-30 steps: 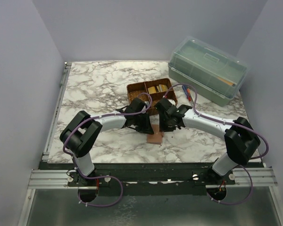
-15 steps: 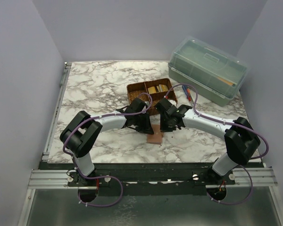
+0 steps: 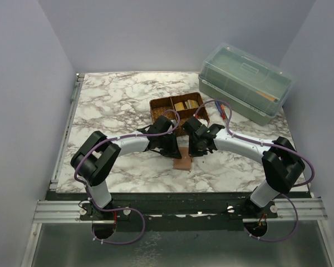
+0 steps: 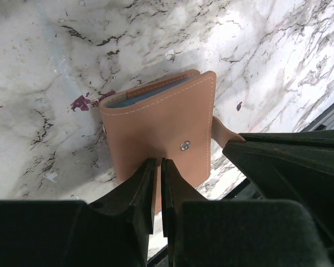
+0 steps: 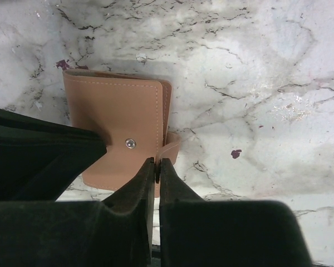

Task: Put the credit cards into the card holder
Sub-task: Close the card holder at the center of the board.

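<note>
- Small tan-brown leather-like folding card holder point(image 4: 161, 117): lies closed and flat on the white-and-grey marbled tabletop point(image 3: 117, 100). In the overhead view it sits at lower centre, between the tips of the two arms.
- Left hand point(image 4: 157, 162): the fingers are drawn almost together, with only a thin slit between them. They press on the face of the card holder's top cover, just left of the round metal snap stud point(image 4: 185, 146).
- Right hand point(image 5: 157, 161): the fingers are likewise almost together, and a sliver of tan leather shows between them. They pinch the card holder's snap tab point(image 5: 170, 148), which curls out from under the cover's right edge in the right wrist view.
- The two hands sit just beside each other. In each wrist view the other hand's dark body fills a lower corner of the frame and touches the card holder.
- A bluish-grey inner layer point(image 4: 142, 95) shows along the card holder's far edge, between the covers. Whether it is a card cannot be told.
- Brown woven divided tray point(image 3: 153, 104): stands just above the hands in the overhead view. The yellowish contents of its upper compartments are too small to identify.
- Red and blue pens point(image 3: 223, 111): lie between the tray and the big translucent green lidded box point(image 3: 245, 78) at upper right.
</note>
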You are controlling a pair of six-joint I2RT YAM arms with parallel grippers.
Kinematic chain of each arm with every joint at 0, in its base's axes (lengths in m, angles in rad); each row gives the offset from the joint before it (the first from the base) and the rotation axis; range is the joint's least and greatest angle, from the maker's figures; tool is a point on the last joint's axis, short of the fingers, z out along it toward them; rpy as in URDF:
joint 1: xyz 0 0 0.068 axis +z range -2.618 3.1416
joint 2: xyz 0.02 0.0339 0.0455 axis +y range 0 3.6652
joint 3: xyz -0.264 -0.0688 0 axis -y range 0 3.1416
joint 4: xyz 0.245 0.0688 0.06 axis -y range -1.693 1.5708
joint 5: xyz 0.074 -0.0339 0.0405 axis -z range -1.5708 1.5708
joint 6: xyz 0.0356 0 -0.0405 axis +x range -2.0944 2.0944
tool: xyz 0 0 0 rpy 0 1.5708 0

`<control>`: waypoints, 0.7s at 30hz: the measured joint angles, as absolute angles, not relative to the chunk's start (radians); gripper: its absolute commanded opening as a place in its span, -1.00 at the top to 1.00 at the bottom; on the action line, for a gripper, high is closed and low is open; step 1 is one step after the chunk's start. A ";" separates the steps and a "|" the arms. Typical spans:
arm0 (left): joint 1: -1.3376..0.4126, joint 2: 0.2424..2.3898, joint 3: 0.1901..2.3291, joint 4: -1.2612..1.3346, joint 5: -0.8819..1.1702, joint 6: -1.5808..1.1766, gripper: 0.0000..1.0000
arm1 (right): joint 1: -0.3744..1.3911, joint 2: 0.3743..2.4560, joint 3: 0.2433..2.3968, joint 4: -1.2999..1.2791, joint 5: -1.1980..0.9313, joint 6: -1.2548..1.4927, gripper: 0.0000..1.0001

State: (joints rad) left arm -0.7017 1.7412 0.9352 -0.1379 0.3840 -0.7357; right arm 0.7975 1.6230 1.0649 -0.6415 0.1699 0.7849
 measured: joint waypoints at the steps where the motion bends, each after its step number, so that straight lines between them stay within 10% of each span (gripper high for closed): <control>1: -0.702 1.741 0.935 -0.138 0.384 -0.735 0.70 | 0.797 1.623 1.065 -0.641 0.170 0.786 0.99; 21: -0.707 1.739 0.936 -0.139 0.384 -0.735 0.70 | 0.797 1.661 1.060 -0.590 0.109 0.765 0.74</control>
